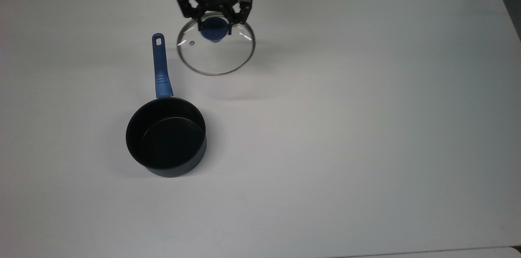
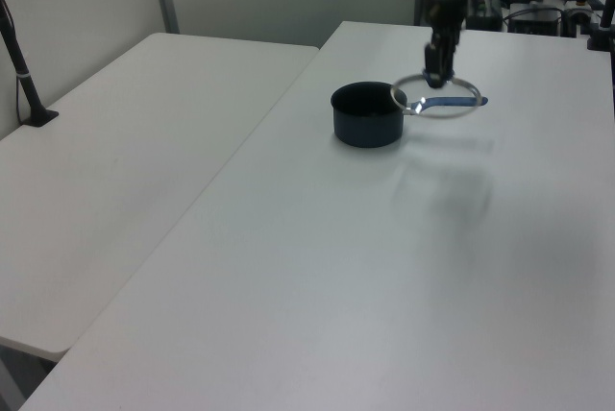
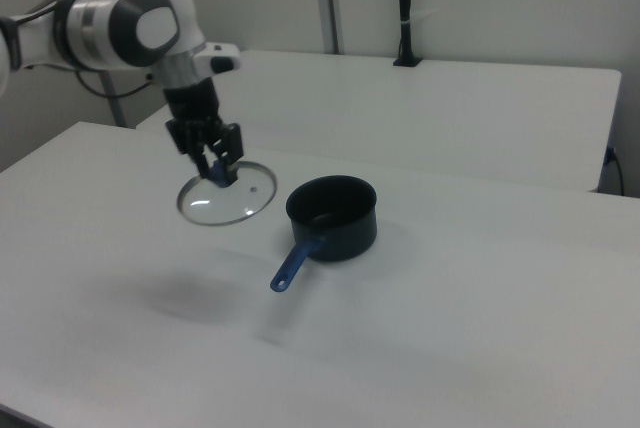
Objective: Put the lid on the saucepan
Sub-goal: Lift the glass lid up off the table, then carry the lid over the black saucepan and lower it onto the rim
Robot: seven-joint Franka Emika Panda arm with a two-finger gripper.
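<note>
The lid (image 1: 216,49) hangs in the air above the desk (image 1: 366,127), roughly level as far as the right view lets me judge, with its shadow lying on the desk below it. The gripper (image 1: 214,26) is clamped on the lid's blue knob (image 1: 213,33), one finger on either side. The saucepan (image 1: 166,137) stands open and empty well apart from it, toward the bottom edge of the top view and a little to the top view's left, its long blue handle (image 1: 160,66) pointing back toward the lid's side. The carry, I judge, must run along that handle to the pot.
</note>
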